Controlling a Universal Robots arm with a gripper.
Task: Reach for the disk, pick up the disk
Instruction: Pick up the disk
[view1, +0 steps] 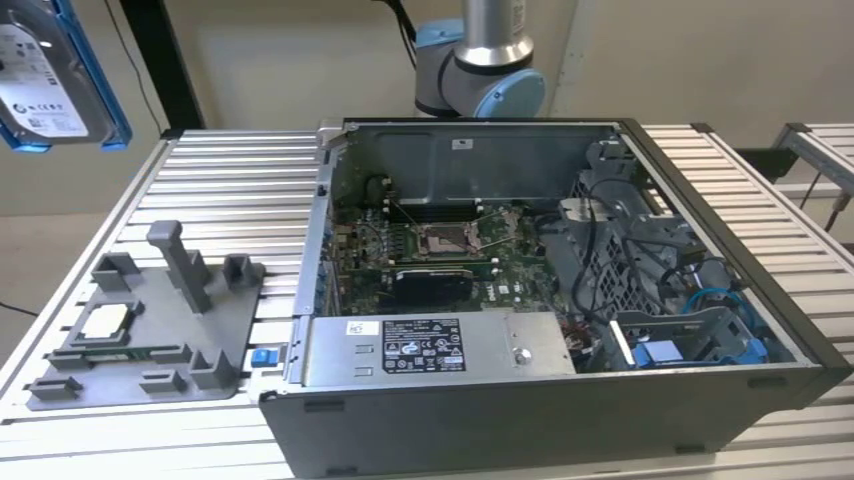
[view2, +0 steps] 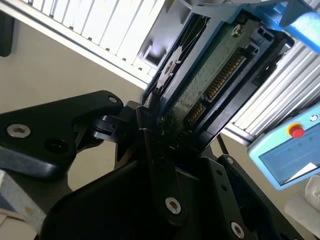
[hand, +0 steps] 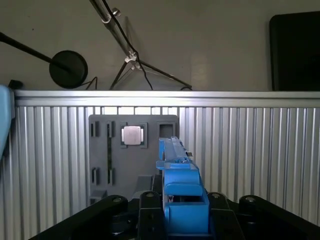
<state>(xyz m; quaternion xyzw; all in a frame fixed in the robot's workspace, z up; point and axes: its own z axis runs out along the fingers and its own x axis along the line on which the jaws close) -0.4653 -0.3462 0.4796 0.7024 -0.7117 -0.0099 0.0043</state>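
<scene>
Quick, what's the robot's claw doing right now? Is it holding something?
Gripper: closed, clamping the disk between its fingers.

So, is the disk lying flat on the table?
No. In the exterior view the disk is up in the air at the exterior view's left, clear of the table.

Our surroundings: pale and plain

Below the gripper (hand: 186, 220) we see a ribbed metal table (hand: 260, 150). Past its edge lies pale floor (hand: 215, 45) with a tripod (hand: 131, 59). In the exterior view we find a beige wall (view1: 267, 60) behind the table.
</scene>
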